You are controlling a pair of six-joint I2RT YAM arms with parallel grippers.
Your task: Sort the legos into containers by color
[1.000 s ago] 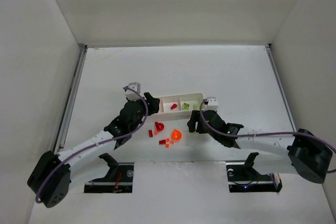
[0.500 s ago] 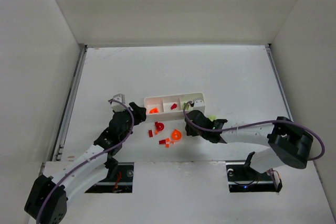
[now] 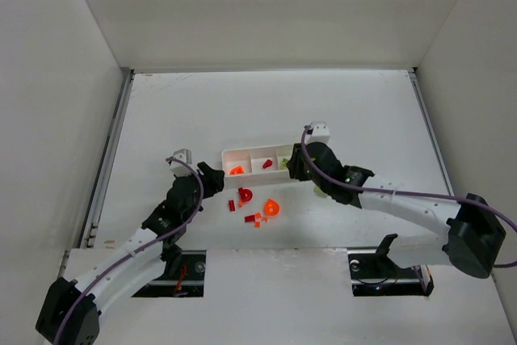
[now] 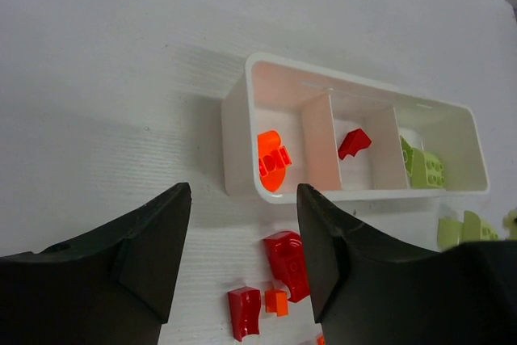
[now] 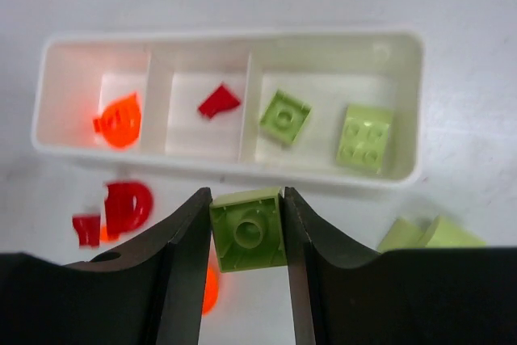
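Note:
The white tray point(image 5: 234, 35) has three containers: an orange lego point(image 5: 119, 121) lies in the left one, a red one point(image 5: 218, 101) in the middle, and two yellow-green ones point(image 5: 284, 117) in the right. My right gripper point(image 5: 246, 232) is shut on a yellow-green square lego point(image 5: 247, 229), hollow side up, just short of the tray's near wall. My left gripper point(image 4: 242, 220) stands open over loose legos on the table: a rounded red piece point(image 4: 287, 260), a small red brick point(image 4: 244, 311) and a tiny orange bit point(image 4: 276, 302). It holds nothing.
More yellow-green pieces point(image 5: 424, 234) lie on the table right of the tray's near side. An orange round piece point(image 3: 271, 208) and small red bits point(image 3: 244, 194) sit in front of the tray point(image 3: 257, 152). White walls enclose the table on three sides.
My left gripper drew back from the tray's left end, where an orange lego now lies. My right gripper shut on a yellow-green lego and moved up to the tray.

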